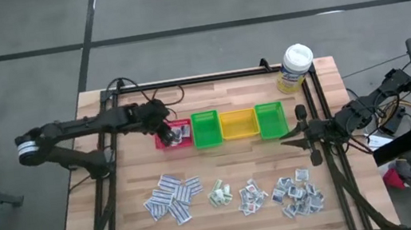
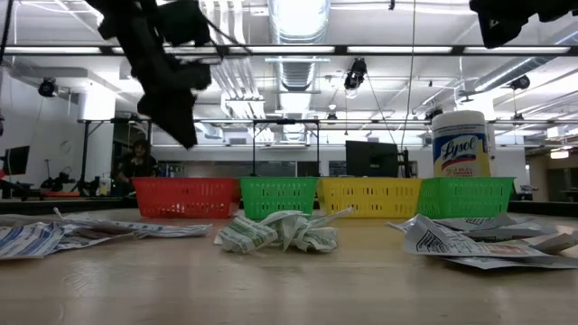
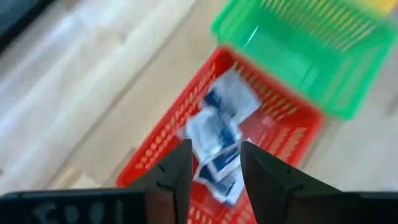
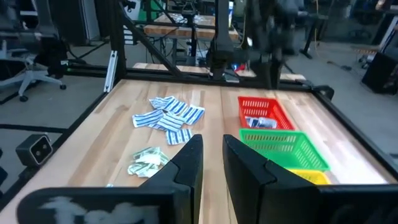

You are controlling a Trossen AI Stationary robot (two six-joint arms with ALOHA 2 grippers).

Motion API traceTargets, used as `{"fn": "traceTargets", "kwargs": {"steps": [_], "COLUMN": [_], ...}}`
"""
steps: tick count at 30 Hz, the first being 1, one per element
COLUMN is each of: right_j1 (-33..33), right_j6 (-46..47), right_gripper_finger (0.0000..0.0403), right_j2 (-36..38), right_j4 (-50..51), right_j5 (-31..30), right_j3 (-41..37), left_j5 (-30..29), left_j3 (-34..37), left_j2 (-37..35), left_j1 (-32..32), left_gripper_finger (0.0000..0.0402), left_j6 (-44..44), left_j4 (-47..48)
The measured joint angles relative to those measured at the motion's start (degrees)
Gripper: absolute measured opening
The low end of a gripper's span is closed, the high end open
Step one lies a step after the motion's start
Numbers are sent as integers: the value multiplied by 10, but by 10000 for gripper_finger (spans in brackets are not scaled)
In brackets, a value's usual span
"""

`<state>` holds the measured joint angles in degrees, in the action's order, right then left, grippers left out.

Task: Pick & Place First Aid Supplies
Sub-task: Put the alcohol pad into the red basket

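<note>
The first aid packets [image 1: 175,197] lay in loose heaps along the desk's [image 1: 124,223] front, a few already in the red bin [image 3: 280,124]; thin, light and floppy, each probably wanted pinching across an edge. The left end effector [image 3: 214,163] hung open and empty over that bin, while the right end effector [image 4: 211,158], fingers slightly apart, waited beside the far green bin [image 1: 271,119].

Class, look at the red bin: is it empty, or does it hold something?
Not empty. The red bin holds a few white packets with blue print, seen past the left gripper above it.
</note>
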<state>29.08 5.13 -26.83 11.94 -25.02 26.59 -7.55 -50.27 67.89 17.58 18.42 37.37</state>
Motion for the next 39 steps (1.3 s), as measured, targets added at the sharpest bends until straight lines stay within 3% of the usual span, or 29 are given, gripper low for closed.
{"fn": "traceTargets", "kwargs": {"steps": [9,13,21,26,33,39], "right_j1": [0,0,0,0,0,0], "right_j6": [62,84,85,94,199,304], "right_gripper_finger": [59,59,59,59,59,59], "right_j2": [0,0,0,-8,-52,-104], "right_j4": [48,48,46,43,69,125], "right_j5": [0,2,90,101,132,180], "right_j3": [0,0,0,0,0,12], "left_j5": [4,4,4,5,5,5], "left_j3": [-3,29,117,178,266,311], "left_j2": [-84,-107,-137,-154,-199,-245], "left_j1": [-70,-123,-199,-214,-214,-214], "left_gripper_finger": [127,127,126,126,126,126], "left_j6": [4,-19,-67,-75,-72,-45], "left_j4": [-23,-102,-274,-357,-468,-484]}}
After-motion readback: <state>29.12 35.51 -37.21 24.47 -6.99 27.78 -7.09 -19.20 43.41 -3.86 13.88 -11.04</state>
